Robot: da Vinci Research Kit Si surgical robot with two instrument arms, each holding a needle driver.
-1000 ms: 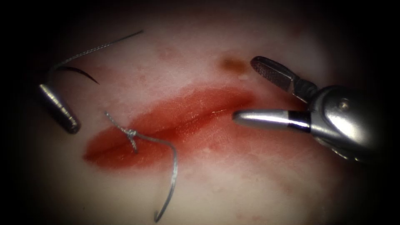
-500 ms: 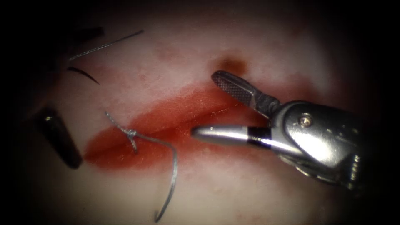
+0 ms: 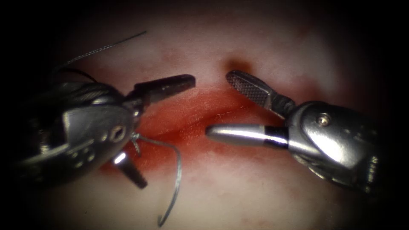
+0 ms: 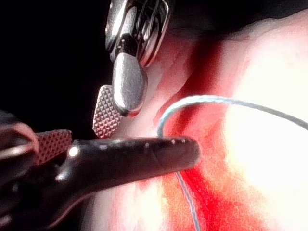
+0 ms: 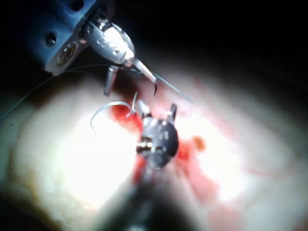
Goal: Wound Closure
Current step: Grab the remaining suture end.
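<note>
The tissue (image 3: 255, 187) has a red cut (image 3: 191, 113) running across it. A knot (image 3: 134, 137) sits at the cut's left end, and its curved thread tail (image 3: 178, 170) trails toward the front. My left tool (image 3: 167, 133) is open wide over the knot, one jaw on each side, and holds nothing. The thread (image 4: 216, 99) curves past its dark jaw. My right tool (image 3: 219, 104) is open over the cut's right half and is empty too. A thin dark curved needle (image 3: 83, 72) lies on the tissue at the far left, partly hidden by the left tool.
A second strand of thread (image 3: 106, 47) runs across the tissue at the upper left. A dark brown spot (image 3: 237, 64) marks the tissue above the cut. Red fluid stains the tissue around the cut.
My left tool has come in from the far left to sit over the knot, jaws spread wide. My right tool moved left over the cut, then eased slightly back right.
</note>
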